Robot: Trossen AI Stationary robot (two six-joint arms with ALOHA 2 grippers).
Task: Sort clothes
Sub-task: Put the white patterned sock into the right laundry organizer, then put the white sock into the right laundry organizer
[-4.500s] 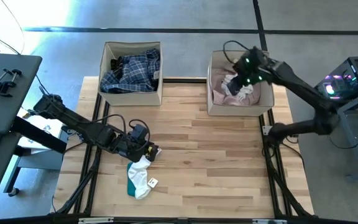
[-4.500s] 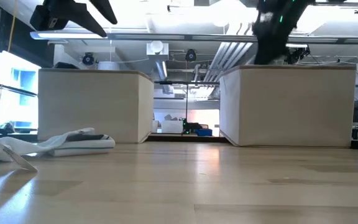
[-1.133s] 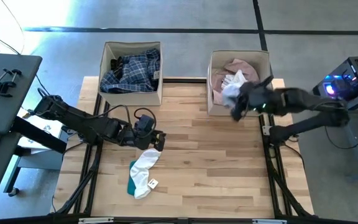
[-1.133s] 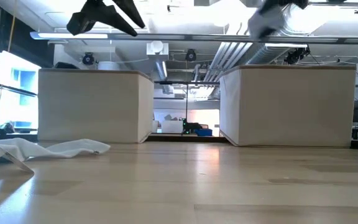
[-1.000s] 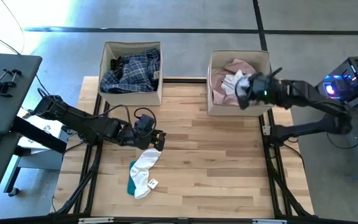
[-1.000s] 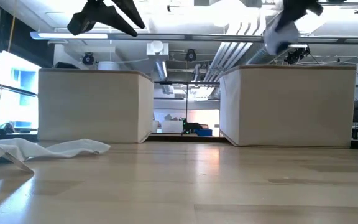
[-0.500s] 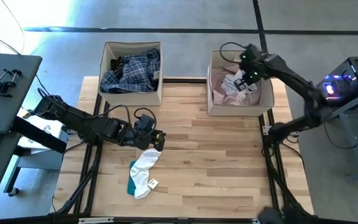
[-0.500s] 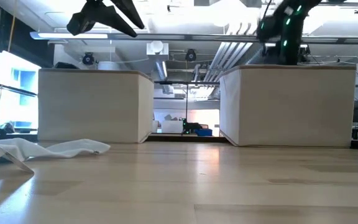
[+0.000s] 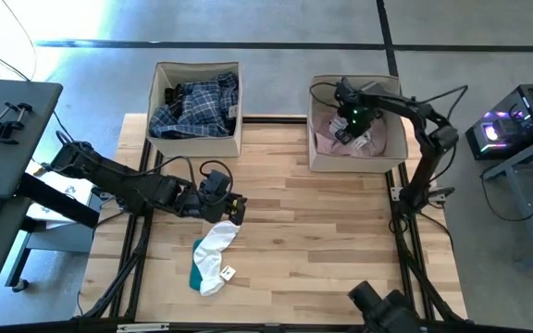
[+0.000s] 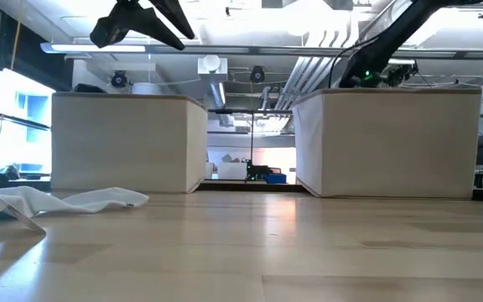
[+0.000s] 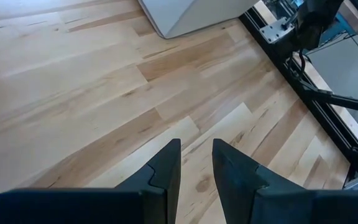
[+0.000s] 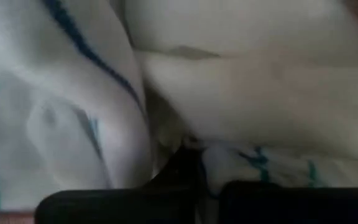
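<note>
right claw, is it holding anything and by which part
The right claw is shut on white and teal fabric down inside the right box; which part it pinches cannot be told. The left claw holds nothing.

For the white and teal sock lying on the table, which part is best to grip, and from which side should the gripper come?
Probably the raised white cuff end of the white and teal sock, taken from straight above: the sock lies flat on the table, and that bunched end lies nearest the left gripper.

Clothes I see: plaid shirt bunched in left box; pink shirt with white teal-striped sock in right box; white-teal socks flat on table.
</note>
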